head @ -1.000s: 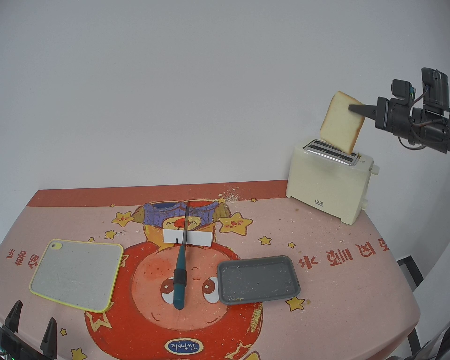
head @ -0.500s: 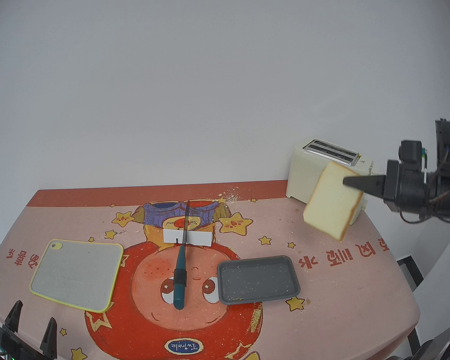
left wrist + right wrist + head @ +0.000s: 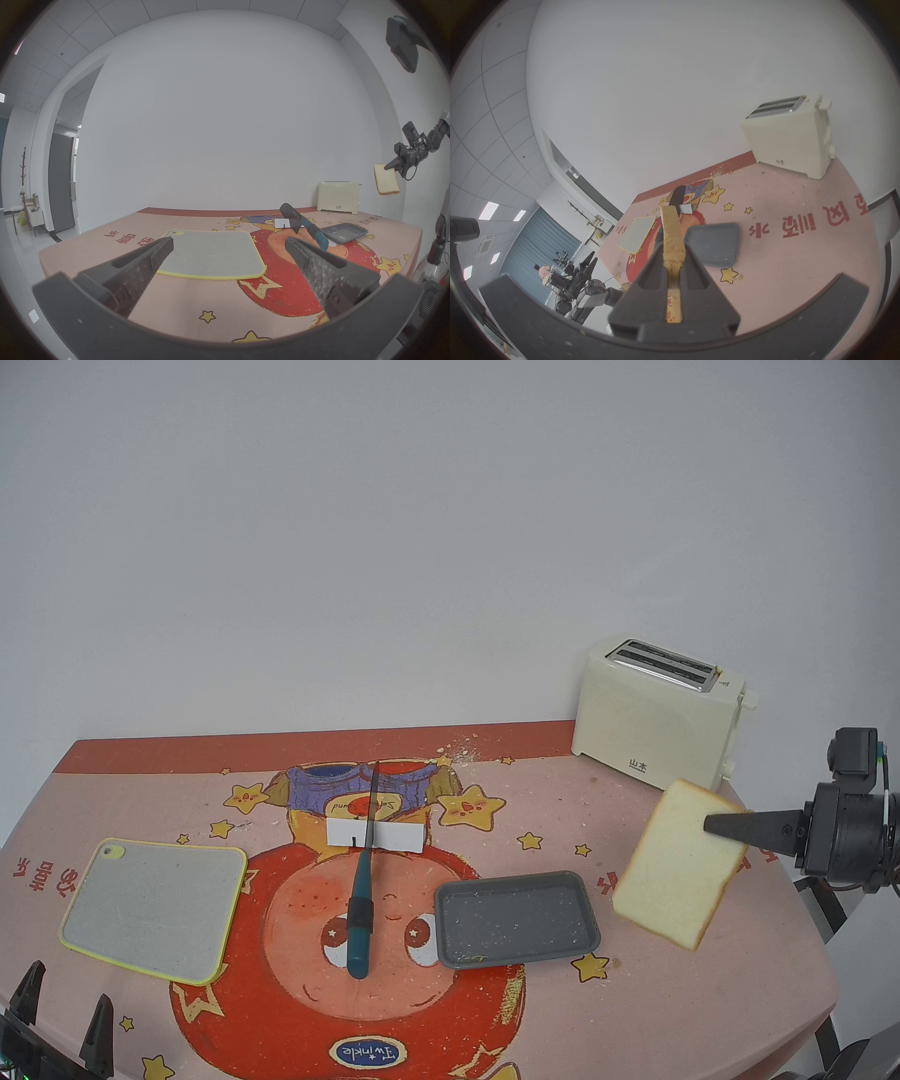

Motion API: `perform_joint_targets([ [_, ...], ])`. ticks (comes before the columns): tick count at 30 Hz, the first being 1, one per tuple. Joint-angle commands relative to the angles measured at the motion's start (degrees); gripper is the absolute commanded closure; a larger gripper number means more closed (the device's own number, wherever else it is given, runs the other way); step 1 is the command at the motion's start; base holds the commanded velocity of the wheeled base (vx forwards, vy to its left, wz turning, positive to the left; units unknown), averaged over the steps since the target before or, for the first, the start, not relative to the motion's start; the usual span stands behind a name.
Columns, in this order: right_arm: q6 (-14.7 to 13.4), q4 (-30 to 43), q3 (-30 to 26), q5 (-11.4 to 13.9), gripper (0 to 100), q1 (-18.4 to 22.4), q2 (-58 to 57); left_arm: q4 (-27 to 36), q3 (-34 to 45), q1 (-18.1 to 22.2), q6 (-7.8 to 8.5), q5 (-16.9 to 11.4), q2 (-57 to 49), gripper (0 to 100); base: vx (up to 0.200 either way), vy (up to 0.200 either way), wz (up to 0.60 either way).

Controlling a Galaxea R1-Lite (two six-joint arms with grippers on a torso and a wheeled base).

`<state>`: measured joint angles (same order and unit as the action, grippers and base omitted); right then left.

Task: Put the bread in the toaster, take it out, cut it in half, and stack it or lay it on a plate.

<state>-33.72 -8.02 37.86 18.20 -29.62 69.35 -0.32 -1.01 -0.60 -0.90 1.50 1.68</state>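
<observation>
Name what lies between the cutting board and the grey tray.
In the head view, a teal-handled knife lies there, its blade resting across a small white block.

Bright, even, diffuse light fr overhead; ceiling panels (image 3: pixel 488 210) glow far beyond the right gripper (image 3: pixel 710 821). The bread (image 3: pixel 670 866) it holds is evenly lit; table (image 3: pixel 712 1007) below has soft, faint shadows. Wrist views: heavy fisheye bend, dark vignette at rims.

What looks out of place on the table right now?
Nothing serious. Crumbs litter the grey tray and the table near its back edge. The knife lies propped across a white block, blade raised. The bread hangs tilted in the right gripper, clear of the table.
</observation>
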Motion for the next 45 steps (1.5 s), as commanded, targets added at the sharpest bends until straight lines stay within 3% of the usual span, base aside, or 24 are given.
perform_joint_targets([
  [1, -0.21, -0.06, -0.16, -0.01, 100, -4.04, 2.89, -0.03, 1.01, -0.02, 0.02, -0.01, -0.01, 0, 0.000, 0.000, 0.00],
  [3, -0.65, -0.06, -0.16, -0.10, 100, -6.15, 3.77, -0.03, 1.01, -0.02, -0.15, 0.08, -0.01, 0, 0.000, 0.200, 0.00],
  [8, -5.13, -0.15, 0.28, -0.10, 100, -10.63, 3.51, -0.03, 1.01, -0.02, -0.24, 0.08, -0.01, 0, 0.000, 0.200, 0.00],
  [15, -6.97, -4.37, 0.02, -0.18, 100, -10.98, 3.95, -0.03, 1.01, -0.02, -0.24, -0.01, -0.01, 0, 0.000, 0.200, 0.00],
  [21, -11.19, -7.27, -0.07, -0.10, 100, -12.74, 4.04, -0.03, 1.01, -0.02, -0.24, 0.08, -0.01, 0, 0.000, 0.200, 0.00],
  [40, -11.19, -8.06, -1.39, -0.18, 100, -16.96, 7.90, -0.03, 1.01, -0.02, -0.24, 0.08, -0.01, 0, 0.000, 0.200, 0.00],
  [45, -11.37, -12.98, -3.32, -0.27, 100, -17.75, 8.69, -0.03, 1.01, -0.02, -0.24, 0.08, -0.01, 0, 0.000, 0.200, 0.00],
])
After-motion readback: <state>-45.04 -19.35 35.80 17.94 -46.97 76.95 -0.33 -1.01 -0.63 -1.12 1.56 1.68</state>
